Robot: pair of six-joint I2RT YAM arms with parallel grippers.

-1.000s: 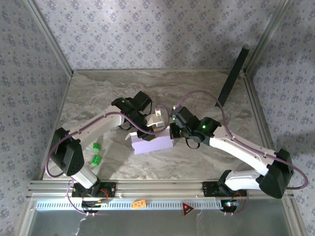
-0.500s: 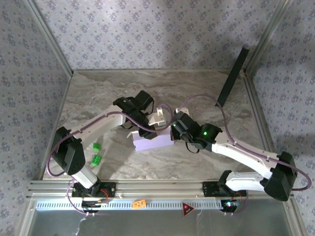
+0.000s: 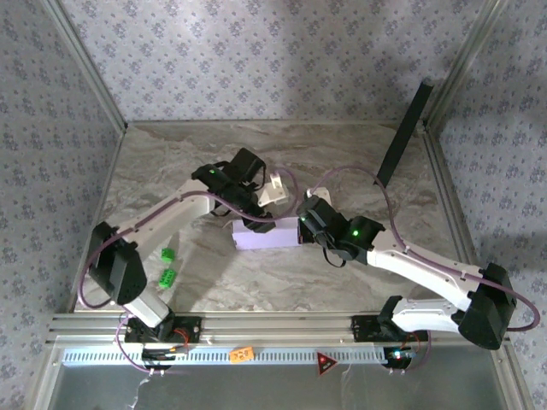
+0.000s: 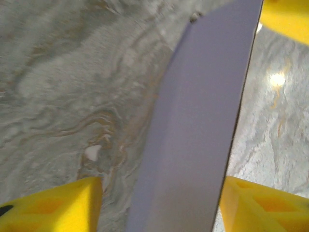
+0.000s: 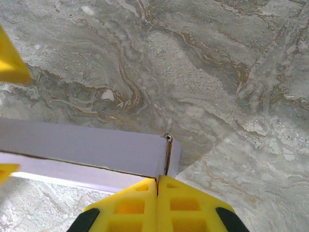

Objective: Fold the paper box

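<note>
The paper box [image 3: 265, 239] lies flat on the marbled tabletop [image 3: 171, 162], near its middle and between the two arms. Its lavender side faces out and its walls are already raised. Its long axis runs left to right across the top view, with one short end pointing towards each arm. The pale piece above the far edge is part of the left tool.

The left tool [image 3: 256, 224] comes down over the box's far long side. In the left wrist view its fingers [image 4: 53, 208] are spread, with a lavender wall [image 4: 203, 121] passing between them; the tool [image 4: 161, 193] straddles this wall and does not clamp it, probably to hold it upright.

The right tool [image 3: 301, 231] meets the box's right end. In the right wrist view its fingers [image 5: 193, 203] are pressed together at the end corner [image 5: 166, 145], so the tool [image 5: 158, 180] is clenched. Whether a thin flap is caught in the seam cannot be told. The placement suggests bracing or tucking that end.

Two green blocks [image 3: 167, 265] lie close together at the left, and a black panel [image 3: 402, 137] leans in the far right corner.
</note>
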